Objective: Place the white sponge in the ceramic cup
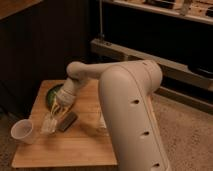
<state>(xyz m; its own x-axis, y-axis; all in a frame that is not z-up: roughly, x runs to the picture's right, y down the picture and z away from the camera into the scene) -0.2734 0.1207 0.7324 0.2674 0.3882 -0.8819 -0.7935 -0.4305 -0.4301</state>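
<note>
The white sponge (48, 124) is a small whitish lump low over the wooden table (75, 142), right at the tip of my gripper (51, 119). The gripper reaches down from the arm's wrist and sits over the sponge; I cannot tell whether the sponge rests on the table or hangs just above it. The ceramic cup (23, 131) is a plain white cup standing upright near the table's left front, a short way left of the sponge and apart from it.
A dark grey rectangular block (67, 121) lies just right of the sponge. A green bowl (51, 94) stands behind the gripper, partly hidden by the wrist. My large white arm (132, 115) covers the table's right side. A dark shelf unit stands behind.
</note>
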